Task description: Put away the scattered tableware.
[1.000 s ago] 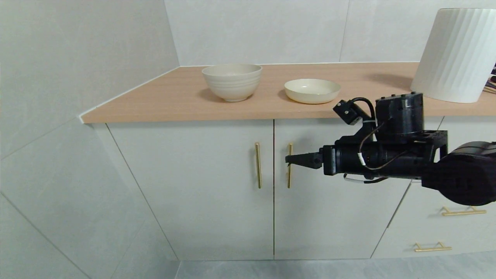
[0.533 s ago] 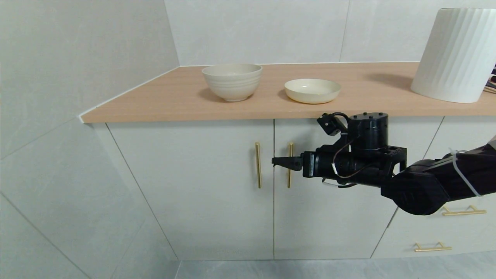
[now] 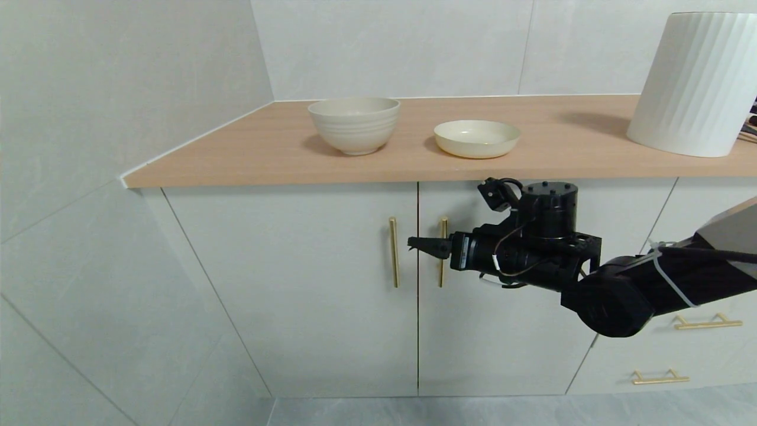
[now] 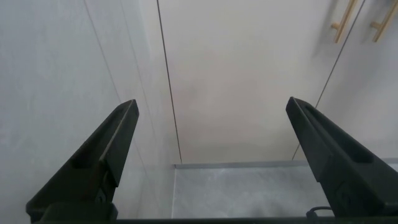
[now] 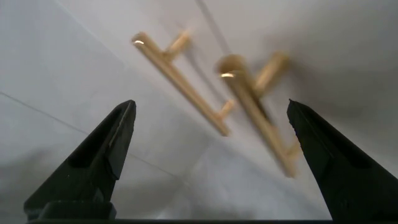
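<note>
A deep cream bowl (image 3: 353,124) and a shallow cream dish (image 3: 476,138) stand apart on the wooden countertop (image 3: 260,157). Below it are two cabinet doors, each with an upright gold handle: the left one (image 3: 394,252) and the right one (image 3: 442,254). My right gripper (image 3: 414,243) is level with the handles' upper part, its tips between the two bars in the head view. It is open and holds nothing; in the right wrist view (image 5: 210,106) both handles (image 5: 180,84) lie between its fingers. My left gripper (image 4: 211,102) is open and empty, held back from the left cabinet door (image 4: 249,81) and facing it.
A tall white ribbed vessel (image 3: 698,83) stands at the counter's right end. Drawers with gold pulls (image 3: 707,323) sit lower right, behind my right arm. A tiled wall (image 3: 89,177) closes off the left side; grey floor (image 4: 236,193) runs below the cabinets.
My right arm has moved left and closer to the cabinet, carrying the open gripper's tips from the right handle to between the two handles. Bowl and dish have not moved.
</note>
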